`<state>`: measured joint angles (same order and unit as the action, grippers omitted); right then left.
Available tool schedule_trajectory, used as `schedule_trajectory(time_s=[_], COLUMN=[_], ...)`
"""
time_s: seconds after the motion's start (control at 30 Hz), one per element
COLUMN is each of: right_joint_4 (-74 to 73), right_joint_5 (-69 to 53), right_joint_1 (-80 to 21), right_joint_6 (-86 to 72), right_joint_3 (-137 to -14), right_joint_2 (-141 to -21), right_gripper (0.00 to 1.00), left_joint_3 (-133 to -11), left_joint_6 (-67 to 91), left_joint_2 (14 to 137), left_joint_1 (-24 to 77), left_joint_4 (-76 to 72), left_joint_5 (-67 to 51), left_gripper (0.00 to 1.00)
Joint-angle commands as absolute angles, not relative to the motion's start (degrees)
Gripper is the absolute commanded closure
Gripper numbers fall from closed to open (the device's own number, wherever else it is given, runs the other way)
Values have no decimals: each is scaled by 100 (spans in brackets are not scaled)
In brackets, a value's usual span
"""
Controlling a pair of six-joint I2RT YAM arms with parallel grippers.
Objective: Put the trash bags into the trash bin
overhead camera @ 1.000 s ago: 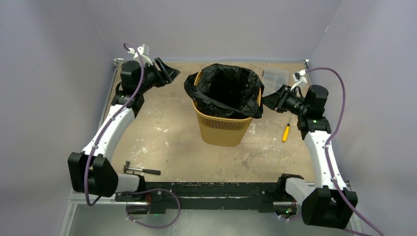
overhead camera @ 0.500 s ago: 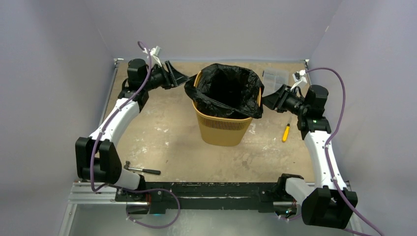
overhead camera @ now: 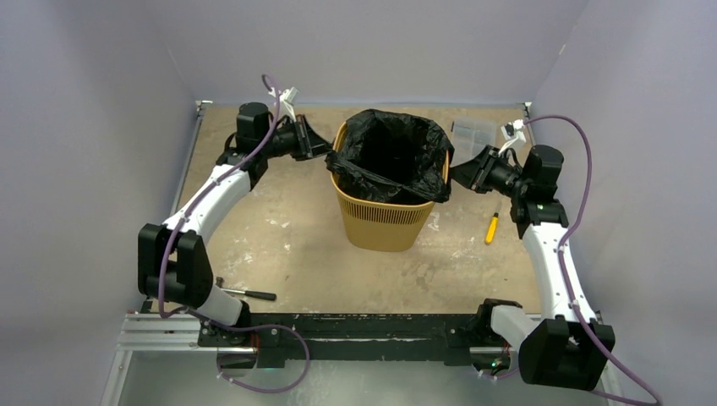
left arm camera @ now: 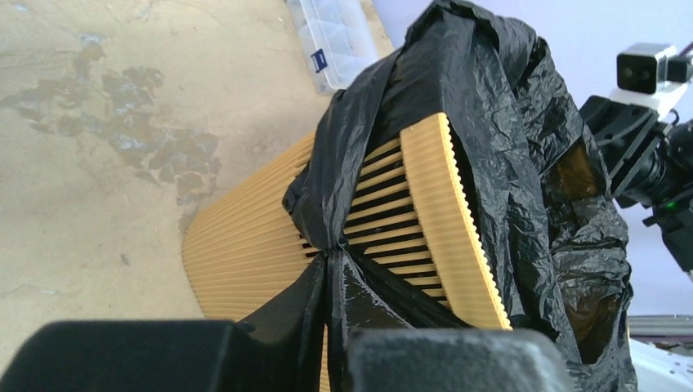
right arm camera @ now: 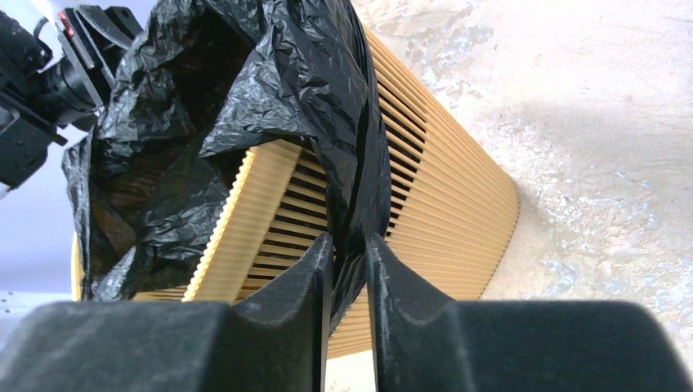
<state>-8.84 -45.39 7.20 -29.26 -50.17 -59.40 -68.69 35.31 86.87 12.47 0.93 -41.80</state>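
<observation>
A: Where's the glossy black plastic trash bag point(overhead camera: 385, 161) sitting?
B: It's lining the orange-yellow mesh plastic wastebasket point(overhead camera: 380, 222), which is standing upright on the bench point(overhead camera: 287, 228). Film is draping over the rim, back and sides.
A: Left end effector point(left arm camera: 333, 282)?
B: Fingers are pinching a fold of bag film at the bin's left rim.
A: Right end effector point(right arm camera: 350, 255)?
B: Clamping a bag fold at the right rim, orange slats showing behind.

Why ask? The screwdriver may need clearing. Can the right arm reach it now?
Probably not yet: the right end effector is shut on the trash bag, though the screwdriver lies unobstructed near that arm.
</observation>
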Motion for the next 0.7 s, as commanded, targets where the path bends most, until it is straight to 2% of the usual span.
schedule_trajectory(time_s=[0.0,0.13,0.3,0.67], right_joint_4=[-712,-932,-1213,-1284], right_joint_5=[-4763,-4550,-4248,-4452], right_joint_1=[730,730,729,712], right_joint_6=[-2765,-2578,-2312,-2028], right_joint_3=[-5081,-5095,-5074,-4973], right_joint_2=[-6067,-6152,-6344,-6665], right_gripper=[82,100,100,100], left_joint_3=[-6887,-6652,-6232,-5874], left_joint_6=[3296,3338,3339,3314], left_joint_2=[8794,8841,8783,8799], left_joint_1=[1482,1608,1761,1898], left_joint_4=[-147,-292,-442,-524], left_joint_5=[-4361,-4270,-3909,-3608], left_gripper=[100,100,100,100])
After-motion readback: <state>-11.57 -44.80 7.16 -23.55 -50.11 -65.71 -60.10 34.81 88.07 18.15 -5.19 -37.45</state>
